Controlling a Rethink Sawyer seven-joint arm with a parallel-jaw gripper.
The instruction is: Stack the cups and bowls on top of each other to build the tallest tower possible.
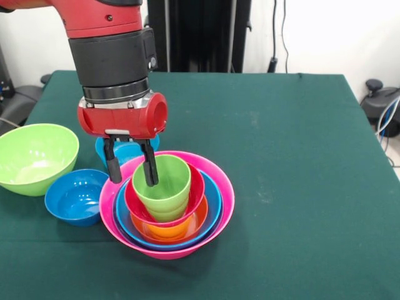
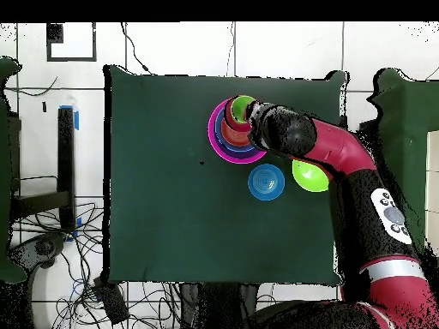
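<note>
**Green cup at the top of the stack, my fingers astride its rim**

My pincer (image 1: 132, 169) hangs at a tilt over the tower (image 1: 167, 203), its two black fingers spread: one stands inside the lime green cup (image 1: 164, 187) against its wall, the other outside the rim. Whether they touch the wall or stand just off it I cannot tell. The cup stands upright and mouth-up by itself, so it seats squarely in the nest.

The cup sits in the red-pink bowl (image 1: 195, 195), which lies over an orange piece (image 1: 172, 230), then a sky blue bowl (image 1: 214, 206), with the big pink bowl (image 1: 226, 194) outermost on the green table (image 1: 294, 162). Nesting from wide to narrow gives a steady base, though each piece adds little height.

Three bowls remain loose: a blue one (image 1: 76, 196) touching the pink bowl's side, a large lime green bowl (image 1: 34, 156) beyond it, and another sky blue piece (image 1: 128, 152) behind my fingers. That last one sits close under my wrist; I judge it the likeliest thing to be knocked when I lift away.
</note>
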